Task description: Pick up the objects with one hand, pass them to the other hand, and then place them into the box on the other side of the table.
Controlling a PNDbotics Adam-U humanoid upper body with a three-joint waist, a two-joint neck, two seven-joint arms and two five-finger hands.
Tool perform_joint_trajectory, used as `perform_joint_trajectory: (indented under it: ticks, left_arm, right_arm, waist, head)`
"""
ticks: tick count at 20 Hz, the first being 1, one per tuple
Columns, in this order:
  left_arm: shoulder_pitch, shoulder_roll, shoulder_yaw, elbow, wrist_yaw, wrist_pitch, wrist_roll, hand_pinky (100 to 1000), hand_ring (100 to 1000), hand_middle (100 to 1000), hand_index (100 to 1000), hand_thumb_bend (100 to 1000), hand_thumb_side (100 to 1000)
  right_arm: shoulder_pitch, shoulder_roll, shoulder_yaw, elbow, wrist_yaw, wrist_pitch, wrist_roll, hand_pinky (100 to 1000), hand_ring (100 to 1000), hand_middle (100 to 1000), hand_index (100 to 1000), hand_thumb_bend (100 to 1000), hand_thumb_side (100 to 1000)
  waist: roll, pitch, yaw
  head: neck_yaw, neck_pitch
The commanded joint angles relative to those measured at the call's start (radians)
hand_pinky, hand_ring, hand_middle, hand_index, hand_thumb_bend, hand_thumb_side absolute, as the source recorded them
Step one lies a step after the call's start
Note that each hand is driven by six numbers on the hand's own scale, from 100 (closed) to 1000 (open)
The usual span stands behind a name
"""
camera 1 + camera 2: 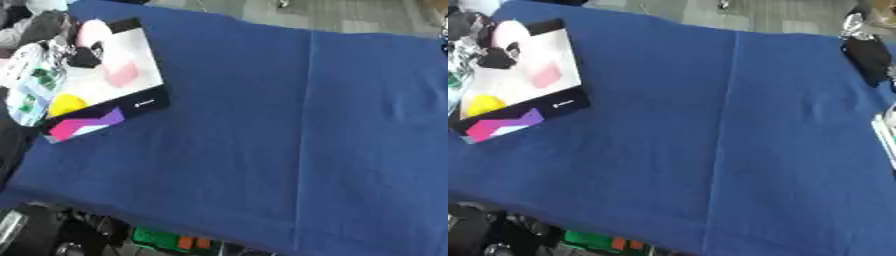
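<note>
The left hand (83,56) is showing silver and white parts with green patches, and black fingers, over the far-left corner of the surface (262,125). Just beyond it, the left arm (44,26) is appearing dark grey, paling toward the edge of the view. The right hand (868,59) is showing as a long, matte black form at the surface's far-right edge, with a shiny silver joint (852,22) sitting just behind it. Below the surface's near-left edge, the black lower body (39,235) is showing dark rounded parts and 1 curved silver piece (9,224).
</note>
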Motion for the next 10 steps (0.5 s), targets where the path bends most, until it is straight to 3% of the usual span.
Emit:
perform_joint_trajectory:
  ticks: [1,5,8,10]
  left_arm:
    - [-0.02,0.016,0.015,0.01,0.003,-0.003,0.018,626,537,480,576,279,174]
    - [-0.018,0.016,0.018,0.024,0.0,-0.003,0.029,685,602,569,687,423,258]
    - [-0.015,0.018,0.023,0.027,-0.008,0.001,0.041,750,696,685,799,636,441]
    - [-0.013,0.02,0.025,0.028,-0.017,0.007,0.049,767,720,716,826,707,532]
  right_arm:
    - [-0.011,-0.034,-0.018,-0.023,-0.008,0.0,-0.013,810,840,829,804,100,601]
    - [-0.011,-0.036,-0.026,-0.029,-0.013,-0.003,-0.024,809,838,829,803,100,603]
    - [-0.011,-0.039,-0.031,-0.034,-0.017,-0.004,-0.031,808,837,828,803,100,601]
    - [-0.01,-0.04,-0.034,-0.037,-0.019,-0.005,-0.035,807,836,828,802,100,603]
  waist:
    - [-0.011,-0.012,-0.002]
    - [-0.012,-0.007,-0.003]
    - [-0.011,-0.005,-0.003]
    - [-0.011,-0.004,-0.003]
  head:
    - [-0.018,0.006]
    - [-0.036,0.006]
    - [-0.04,0.006]
    - [-0.041,0.006]
